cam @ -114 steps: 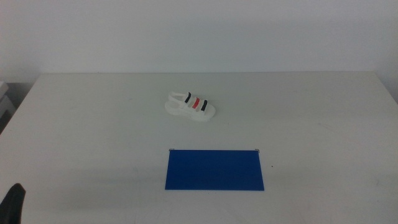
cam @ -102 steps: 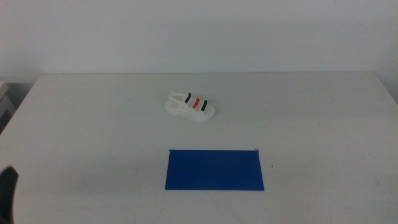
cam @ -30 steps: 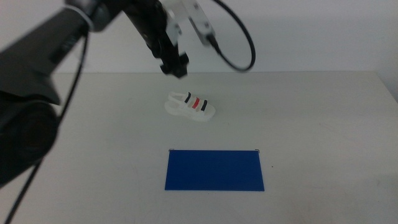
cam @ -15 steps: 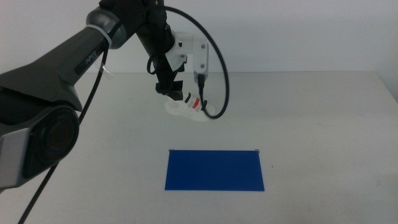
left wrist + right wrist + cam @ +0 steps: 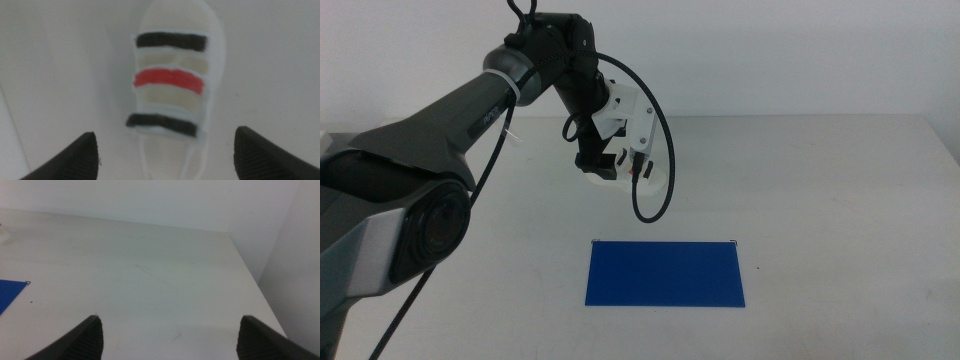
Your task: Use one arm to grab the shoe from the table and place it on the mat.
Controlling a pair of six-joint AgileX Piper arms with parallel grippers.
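Two dark jaws of the left hand (image 5: 162, 150) stand wide apart, straddling the shoe (image 5: 170, 90) and holding nothing yet. From where I stand, the arm (image 5: 470, 95) reaches in over the bench (image 5: 840, 200) and hangs right above the little sandal, which sits on the bench, well apart from the blue mat (image 5: 665, 272). I'd say lower straight down until the jaws flank the chunky sole, then close across its width below the straps, not on them. Right hand (image 5: 167, 330) waits open over bare bench, well to the right of the mat.
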